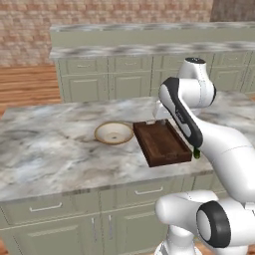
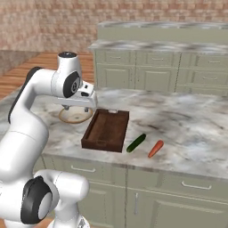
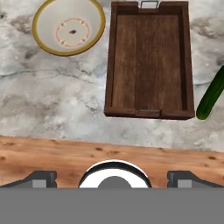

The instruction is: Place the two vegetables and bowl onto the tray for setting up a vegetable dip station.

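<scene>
Counter (image 2: 187, 120) carries everything. Tray (image 3: 148, 61) is bare near the front edge; bowl (image 3: 68, 27) is set just beside its left side, cucumber (image 2: 136, 143) just beside its right, carrot (image 2: 155, 148) beyond that. Nothing is loaded yet: approach step is judged. Gripper (image 3: 112, 177) is held high, jaws spread wide, nothing held. A descent onto the cucumber is called for next; open room is seen above.

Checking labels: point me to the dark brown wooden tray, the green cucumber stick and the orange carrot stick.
dark brown wooden tray (image 2: 94, 125): right base view, left rim.
green cucumber stick (image 2: 136, 143): right base view, mid-length.
orange carrot stick (image 2: 156, 148): right base view, mid-length.
</scene>
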